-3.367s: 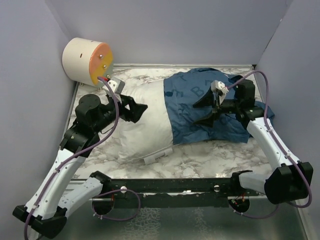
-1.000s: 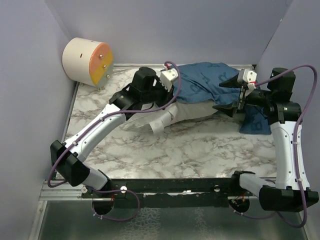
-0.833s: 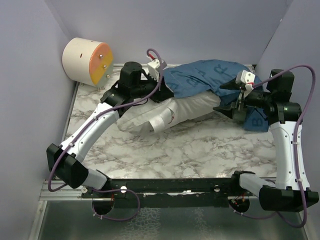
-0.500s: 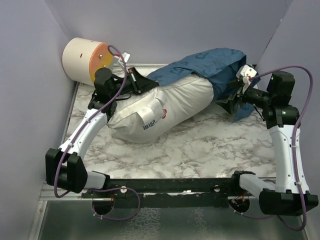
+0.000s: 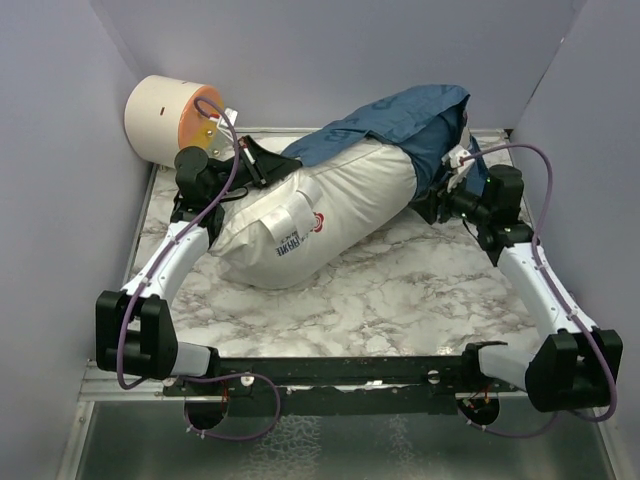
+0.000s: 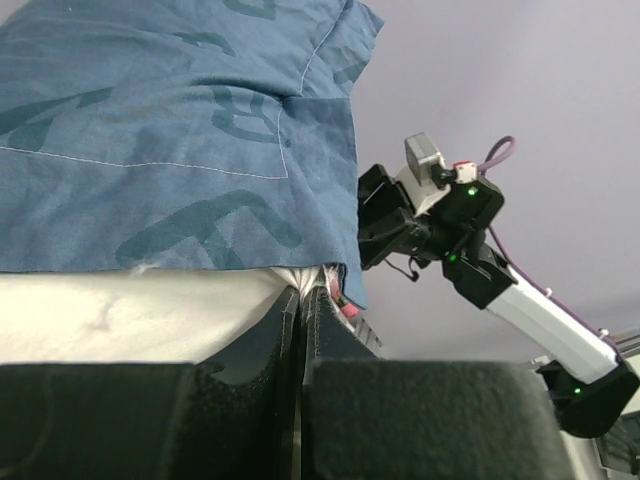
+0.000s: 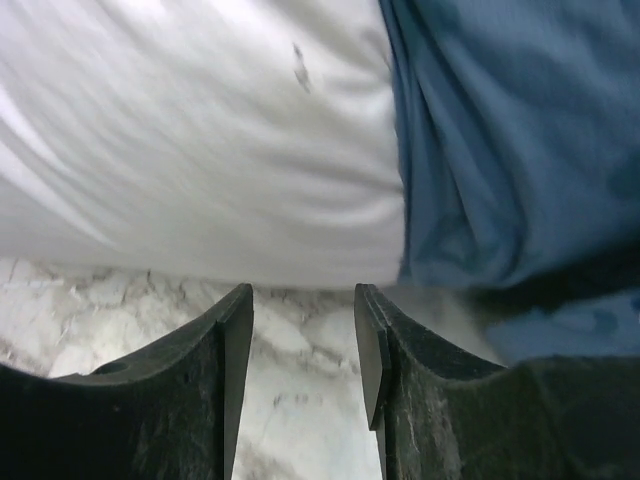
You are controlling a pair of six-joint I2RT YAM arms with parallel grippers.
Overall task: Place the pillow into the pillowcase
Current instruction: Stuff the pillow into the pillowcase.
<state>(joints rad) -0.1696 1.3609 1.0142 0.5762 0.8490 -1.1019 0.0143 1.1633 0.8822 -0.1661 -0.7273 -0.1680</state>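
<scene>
pillow (image 5: 320,215): lies slantwise mid-bench (image 5: 420,290), far-right end inside pillowcase (image 5: 400,120), label side bare | left claw (image 6: 301,310): pinched tight at pillowcase edge, far left; whether it grips the cloth, cannot tell | right claw (image 7: 303,335): parted, empty, beside pillow's right end | cream cylinder (image 5: 172,122): far-left corner

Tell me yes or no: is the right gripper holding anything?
No. In the right wrist view the right gripper is open, with only bare marble table between its fingers.
</scene>
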